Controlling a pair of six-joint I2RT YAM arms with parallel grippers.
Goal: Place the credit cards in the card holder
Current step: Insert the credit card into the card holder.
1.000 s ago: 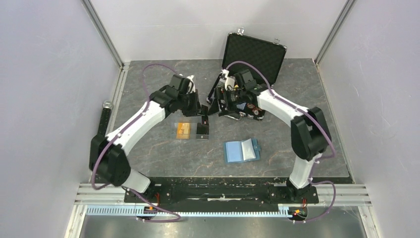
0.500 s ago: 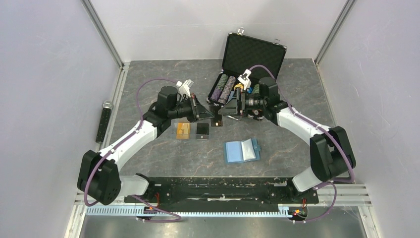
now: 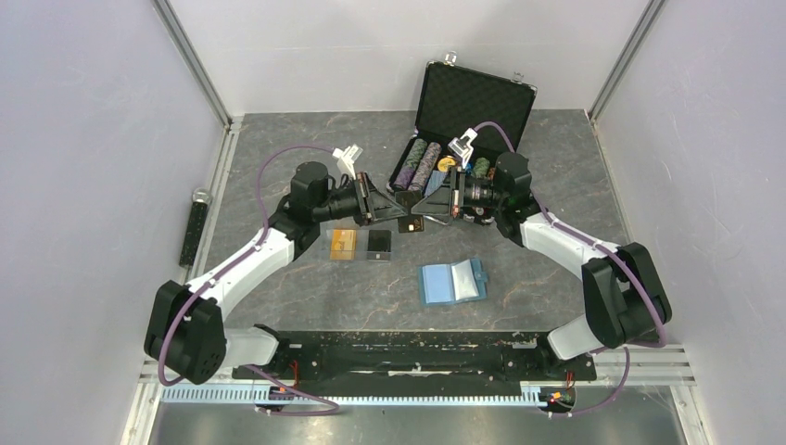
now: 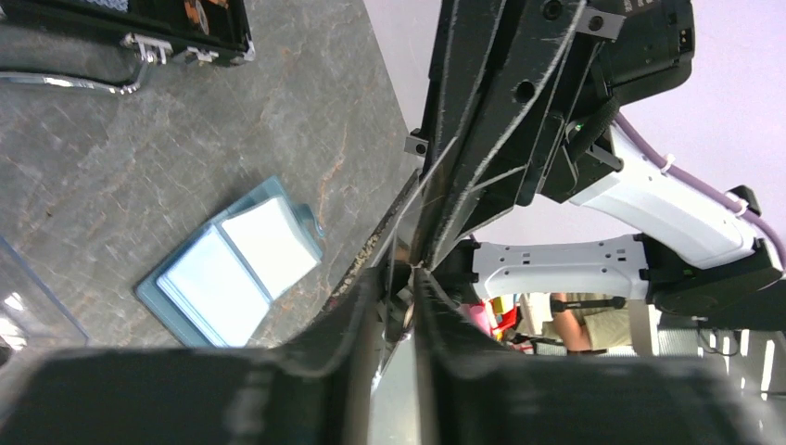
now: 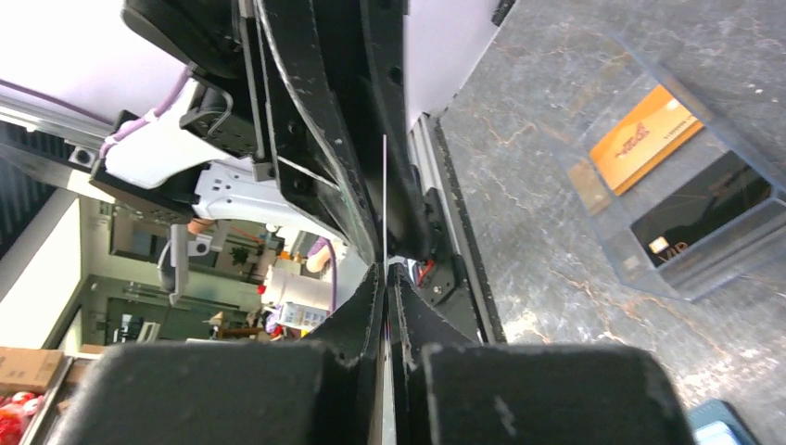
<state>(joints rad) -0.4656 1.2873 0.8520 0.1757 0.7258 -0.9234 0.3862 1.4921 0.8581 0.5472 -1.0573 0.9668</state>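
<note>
Both arms meet nose to nose above the middle of the desk, and this looks to us like a hand-over. A thin card stands between them, edge-on to both wrist cameras, but the top view shows it is black. Passing it in the air makes sense: the right arm sits closer to the card holder, which lies open, pale inside up, on the desk well in front of the meeting point.

Now the pincers. The right pincer is pinched tight on the card's edge, fingers pressed together with only that sliver between them. The left pincer shows a narrow gap, wider than the card; we judge it is letting go, though we cannot tell whether a pad touches the card.

Two more credit cards wait off to the left: the orange card and the black card lie flat, side by side, inside a clear tray. Next, we reckon, the right arm has to carry its card down and line it up with a pocket.
</note>
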